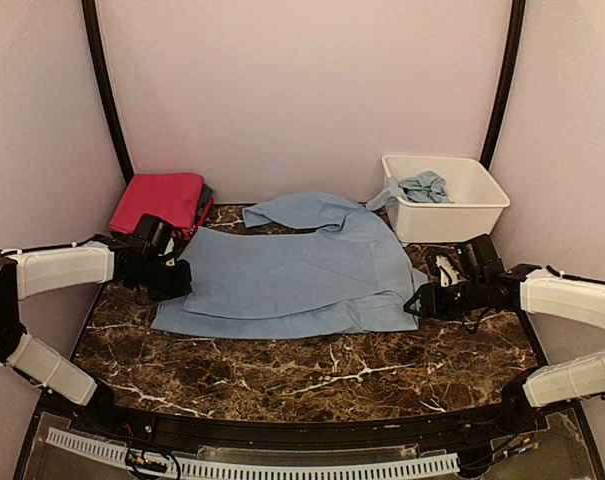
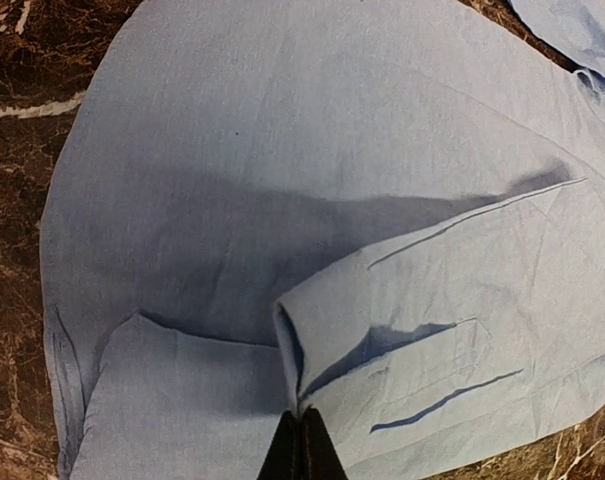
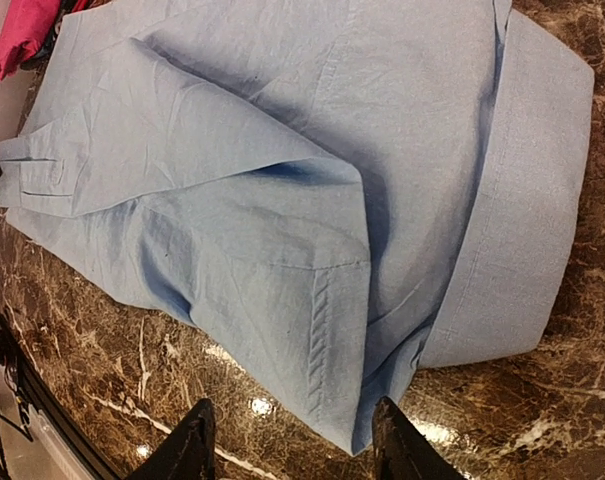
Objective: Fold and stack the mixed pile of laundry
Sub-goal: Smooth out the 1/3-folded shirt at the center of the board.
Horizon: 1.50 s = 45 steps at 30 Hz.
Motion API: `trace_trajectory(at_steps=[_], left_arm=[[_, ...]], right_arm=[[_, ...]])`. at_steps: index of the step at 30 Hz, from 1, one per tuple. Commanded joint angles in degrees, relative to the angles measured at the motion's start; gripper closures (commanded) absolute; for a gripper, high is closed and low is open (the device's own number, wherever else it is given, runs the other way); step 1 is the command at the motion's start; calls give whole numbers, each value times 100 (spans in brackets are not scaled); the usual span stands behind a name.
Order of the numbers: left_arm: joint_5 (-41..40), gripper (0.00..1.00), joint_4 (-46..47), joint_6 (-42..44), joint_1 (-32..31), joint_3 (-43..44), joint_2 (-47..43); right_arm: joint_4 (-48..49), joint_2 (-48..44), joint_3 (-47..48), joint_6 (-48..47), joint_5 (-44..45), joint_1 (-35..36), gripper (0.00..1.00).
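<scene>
A pale blue shirt lies spread flat across the middle of the marble table. My left gripper (image 1: pixel 174 281) sits at the shirt's left edge and is shut on a fold of the blue cloth (image 2: pixel 292 340). My right gripper (image 1: pixel 420 300) is open at the shirt's right edge, its fingertips (image 3: pixel 194 440) on either side of a folded corner of the shirt (image 3: pixel 382 400), just short of it. A magenta-pink folded piece (image 1: pixel 160 200) lies at the back left with a dark piece beside it. More pale blue cloth (image 1: pixel 422 186) lies in the white tub.
The white plastic tub (image 1: pixel 452 215) stands at the back right, close behind my right arm. Bare brown marble (image 1: pixel 312 375) stretches in front of the shirt to the table's black front edge. Pale walls close in the back and sides.
</scene>
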Motion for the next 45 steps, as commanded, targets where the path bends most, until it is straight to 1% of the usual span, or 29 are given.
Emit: trace_trajectory(at_steps=[1,4,9,10,11,12,13,14,15,17,22,26,28,30,33,35,40,44,45], left_arm=[[-383,100,-363,251,58,250,138],[-530,100,-420,241,206,272,169],[-470,99,-433,206,455,326,336],[-455,96,-458,169,482,347,377],[-448,86,-497,150,487,388,387],[-457,81,-559,92,490,391,342],[-497,71,-574,11,491,346,290],[-534,66,-598,-34,491,309,118],[-615,57,-611,-126,491,222,7],[-666,46,-758,-306,554,75,-293],[-98,36,-875,-785,1041,-422,-904],[433,33,-836,-1284,1515,-1011,-1161],[619,33,-771,-1532,1730,-1200,-1255],[731,33,-748,-1690,1816,-1335,-1294],[795,34,-674,-1757,1842,-1437,-1268],[881,35,-562,-1771,1856,-1523,-1154],[1201,39,-177,-1845,1862,-1672,-867],[1326,43,15,-1907,1862,-1796,-801],[1333,46,47,-1912,1862,-1831,-786]], right_arm=[[57,-12,-102,-46,-195,-45,50],[67,64,-106,-72,-266,-46,50],[99,282,-97,-78,-365,-50,50],[104,323,-87,-66,-379,-50,51],[96,366,-85,-46,-372,-50,50],[76,398,-86,-26,-365,-50,51],[61,421,-88,-3,-348,-46,51],[26,428,-98,30,-318,-49,51],[-8,414,-112,70,-296,-50,52],[-17,338,-154,151,-277,-44,52],[-83,290,-251,322,-173,-41,52],[-148,194,-428,696,-127,-49,50],[-144,39,-527,909,-64,-43,48],[-123,-137,-598,1063,-37,-53,45],[119,-235,-684,1237,-99,-50,43],[326,-125,-705,1294,-172,-48,43],[721,326,-649,1366,-376,-49,45],[818,455,-632,1354,-353,-50,47],[844,474,-628,1343,-339,-43,48]])
